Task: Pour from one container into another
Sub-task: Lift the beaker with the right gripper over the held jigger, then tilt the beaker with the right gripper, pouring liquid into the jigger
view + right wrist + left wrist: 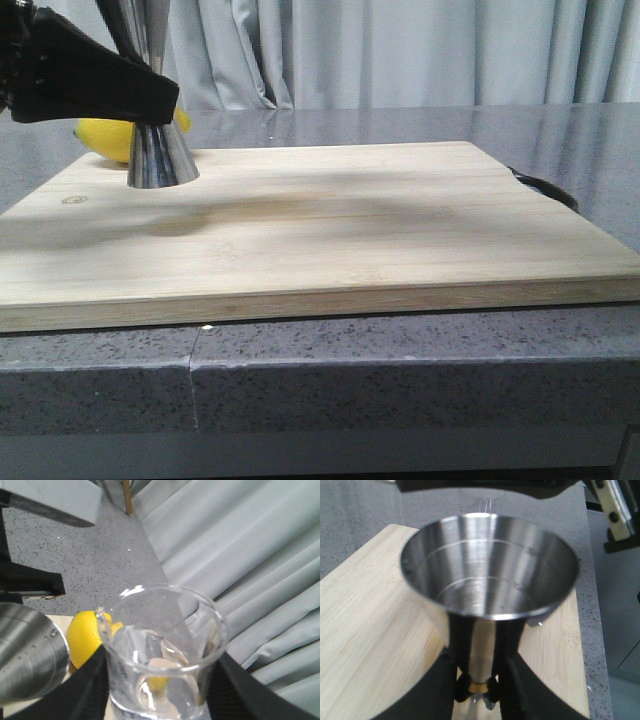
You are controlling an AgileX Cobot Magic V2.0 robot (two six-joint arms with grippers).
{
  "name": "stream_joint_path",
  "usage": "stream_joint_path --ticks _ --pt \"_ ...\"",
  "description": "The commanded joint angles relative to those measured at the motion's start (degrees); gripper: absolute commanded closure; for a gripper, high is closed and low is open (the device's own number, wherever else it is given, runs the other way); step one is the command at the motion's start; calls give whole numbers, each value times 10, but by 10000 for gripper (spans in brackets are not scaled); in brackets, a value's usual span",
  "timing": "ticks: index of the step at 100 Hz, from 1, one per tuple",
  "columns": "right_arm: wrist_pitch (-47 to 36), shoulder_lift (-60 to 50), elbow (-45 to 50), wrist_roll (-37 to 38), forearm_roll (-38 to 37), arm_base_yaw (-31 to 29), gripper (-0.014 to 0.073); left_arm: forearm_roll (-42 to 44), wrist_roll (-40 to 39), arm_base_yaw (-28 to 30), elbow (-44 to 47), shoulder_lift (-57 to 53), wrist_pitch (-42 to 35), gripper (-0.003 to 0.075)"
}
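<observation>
The steel hourglass jigger is held above the far left of the wooden board. My left gripper is shut on its narrow waist. In the left wrist view the jigger's upper cup opens toward the camera, and my left gripper pinches the gold band from both sides. The clear glass beaker is held in my right gripper, raised beside the jigger's rim with its pouring lip turned toward it. I cannot tell whether either holds liquid. The beaker shows faintly above the jigger.
A yellow lemon lies just behind the jigger, also seen past the beaker as the lemon. A dark object pokes out at the board's right edge. Grey speckled counter surrounds the board; curtains hang behind.
</observation>
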Motion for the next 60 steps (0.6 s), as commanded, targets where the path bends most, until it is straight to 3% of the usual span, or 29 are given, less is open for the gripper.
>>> stream_joint_path --ticks 1,60 --pt "-59 -29 -17 -3 -24 1 417 -38 -7 1 -17 -23 36 739" --pt "-61 -29 -17 -3 -111 1 417 -38 -7 1 -17 -23 36 739"
